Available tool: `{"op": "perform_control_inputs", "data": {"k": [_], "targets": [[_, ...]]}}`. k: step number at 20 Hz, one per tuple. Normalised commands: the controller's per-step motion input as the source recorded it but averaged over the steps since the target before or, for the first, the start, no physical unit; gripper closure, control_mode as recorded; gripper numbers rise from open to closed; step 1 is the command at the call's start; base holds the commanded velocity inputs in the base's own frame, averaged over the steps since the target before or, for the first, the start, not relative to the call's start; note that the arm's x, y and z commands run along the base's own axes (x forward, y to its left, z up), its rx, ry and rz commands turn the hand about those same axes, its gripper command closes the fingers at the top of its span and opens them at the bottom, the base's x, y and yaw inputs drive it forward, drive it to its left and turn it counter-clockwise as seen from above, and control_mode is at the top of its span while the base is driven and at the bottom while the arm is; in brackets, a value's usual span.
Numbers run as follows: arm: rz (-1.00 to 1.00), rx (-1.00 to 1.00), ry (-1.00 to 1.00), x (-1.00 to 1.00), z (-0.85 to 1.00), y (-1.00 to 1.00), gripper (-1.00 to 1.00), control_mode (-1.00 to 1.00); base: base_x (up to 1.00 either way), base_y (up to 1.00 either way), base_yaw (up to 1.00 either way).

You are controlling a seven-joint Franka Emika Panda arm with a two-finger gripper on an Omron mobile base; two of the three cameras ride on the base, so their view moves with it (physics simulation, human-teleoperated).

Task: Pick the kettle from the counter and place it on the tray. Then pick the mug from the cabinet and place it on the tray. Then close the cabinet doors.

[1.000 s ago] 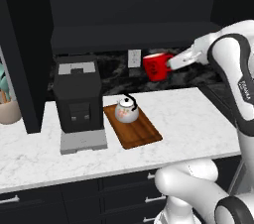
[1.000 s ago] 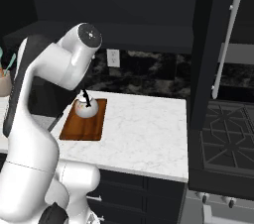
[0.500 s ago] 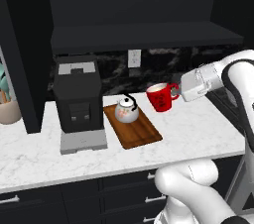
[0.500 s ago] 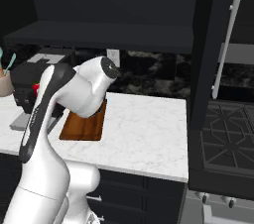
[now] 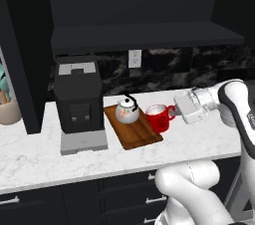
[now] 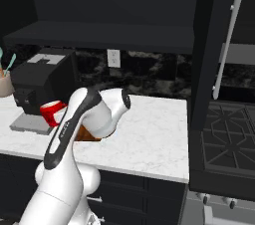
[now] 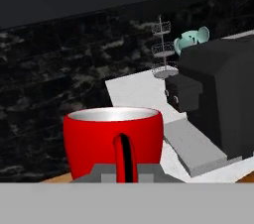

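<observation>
counter [image 5: 45, 159] carries coffee machine [image 5: 78, 100] beside tray [image 5: 133, 130], kettle [image 5: 127, 111]; mug [image 5: 158, 117] held in the gripper.

Glossy white arm [image 5: 234, 100] here, rounded bulbous links, dark bands at the joints, boxy pale-grey hand [image 5: 188, 107], small dark lettering along one link.
</observation>
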Motion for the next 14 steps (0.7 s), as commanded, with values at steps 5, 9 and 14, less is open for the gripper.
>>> {"op": "perform_control_inputs", "data": {"k": [5,9,14], "targets": [[0.14,0.09,0.01,0.69,-0.40,-0.06,1.00,-1.00,0.00,0.00,0.00],[0.15,0.04,0.00,0.58,-0.35,-0.06,1.00,-1.00,0.00,0.00,0.00],[0.15,0.00,0.00,0.22,-0.32,-0.04,1.00,-1.00,0.00,0.00,0.00]]}}
